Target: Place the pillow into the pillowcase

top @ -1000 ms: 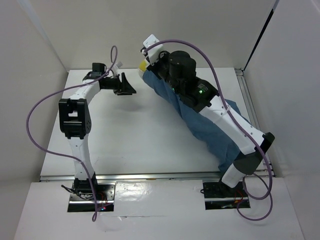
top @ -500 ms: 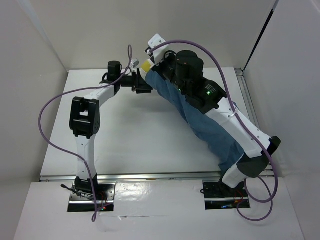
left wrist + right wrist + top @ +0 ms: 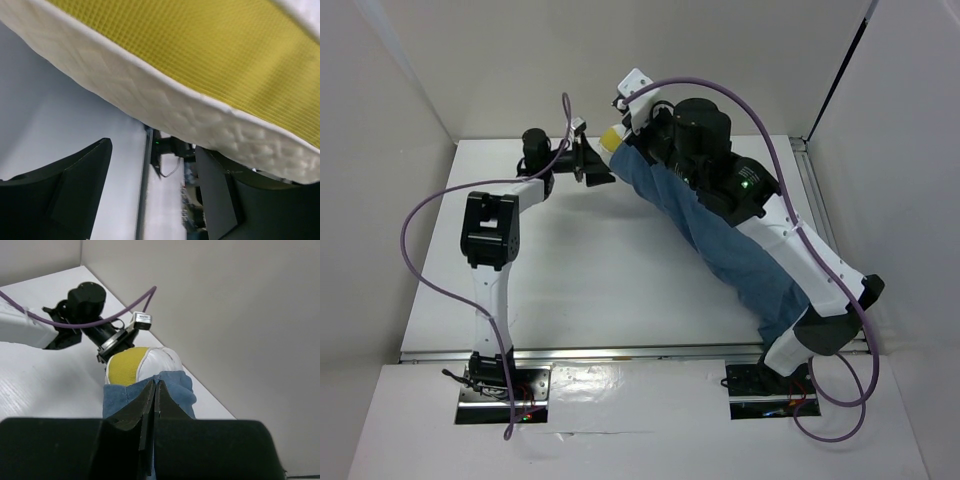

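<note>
The pillow (image 3: 134, 365) is seen only in part: one white corner with its yellow mesh band protrudes from the mouth of the pillowcase (image 3: 740, 265), raised above the far middle of the table (image 3: 600, 270), and the rest is concealed inside the blue cloth. The case runs diagonally from that corner towards the near right. Its right edge and near end are covered by the right arm in the top view, so its full outline cannot be traced. The right gripper (image 3: 155, 390) is hidden beneath its own wrist from above. In the right wrist view its fingers are pressed together on the blue hem just below the exposed corner. The left gripper (image 3: 150, 200) is held at the pillow corner with its two dark fingers spread and nothing between them. The pillow fills the upper part of that view, cut off at the top, left and right, and contact with the fingers cannot be confirmed. A small white block (image 3: 141, 316) on the left wrist carries a grey face on which no marking can be read. A green light (image 3: 748, 183) is lit on the right arm.
</note>
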Motion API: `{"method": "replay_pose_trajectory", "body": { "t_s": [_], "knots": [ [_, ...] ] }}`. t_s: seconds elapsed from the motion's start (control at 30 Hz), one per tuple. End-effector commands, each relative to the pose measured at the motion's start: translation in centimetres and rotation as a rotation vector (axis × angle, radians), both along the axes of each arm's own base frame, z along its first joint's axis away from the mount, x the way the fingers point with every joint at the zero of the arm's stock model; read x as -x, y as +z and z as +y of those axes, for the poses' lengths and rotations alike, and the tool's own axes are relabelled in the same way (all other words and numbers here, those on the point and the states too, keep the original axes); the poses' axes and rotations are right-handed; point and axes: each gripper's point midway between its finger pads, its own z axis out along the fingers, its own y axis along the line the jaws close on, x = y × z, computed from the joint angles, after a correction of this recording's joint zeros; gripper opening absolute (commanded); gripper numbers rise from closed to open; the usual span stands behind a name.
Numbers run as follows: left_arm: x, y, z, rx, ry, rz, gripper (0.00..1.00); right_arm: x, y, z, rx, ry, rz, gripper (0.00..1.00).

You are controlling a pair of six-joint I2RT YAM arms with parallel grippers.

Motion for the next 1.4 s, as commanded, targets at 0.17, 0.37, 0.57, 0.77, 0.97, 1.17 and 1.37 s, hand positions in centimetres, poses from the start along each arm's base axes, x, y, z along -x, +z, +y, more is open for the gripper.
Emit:
{"method": "replay_pose_trajectory", "body": {
  "t_s": [0.17,0.37,0.57,0.77,0.97,1.17,1.37],
  "knots": [
    [1.9,0.4,-3.0,0.031,-0.115,-0.055,0.81,1.6,6.1,0.8,-0.169,0.097,-0.066,0.00],
    [1.1,0.5,-3.1,0.045,-0.088,-0.038,0.85,3.2,4.5,1.9,-0.156,0.192,0.030,0.00],
    [1.4,-0.8,-0.5,0.073,-0.014,0.039,0.88,3.9,2.5,1.2,-0.113,0.188,0.077,0.00],
    [2.2,-0.2,-0.4,0.082,-0.029,0.029,0.88,4.1,2.1,1.9,-0.107,0.224,0.088,0.00],
    [1.6,0.4,-0.5,0.099,-0.028,0.039,0.90,4.6,1.5,2.6,-0.091,0.268,0.111,0.00],
    [2.4,-0.4,-2.8,0.124,-0.079,0.150,0.93,5.3,1.2,4.4,-0.092,0.365,0.123,0.00],
    [2.4,-1.2,-3.3,0.134,-0.086,0.188,0.69,7.4,0.4,6.2,-0.047,0.432,0.109,0.00]
  ]
}}
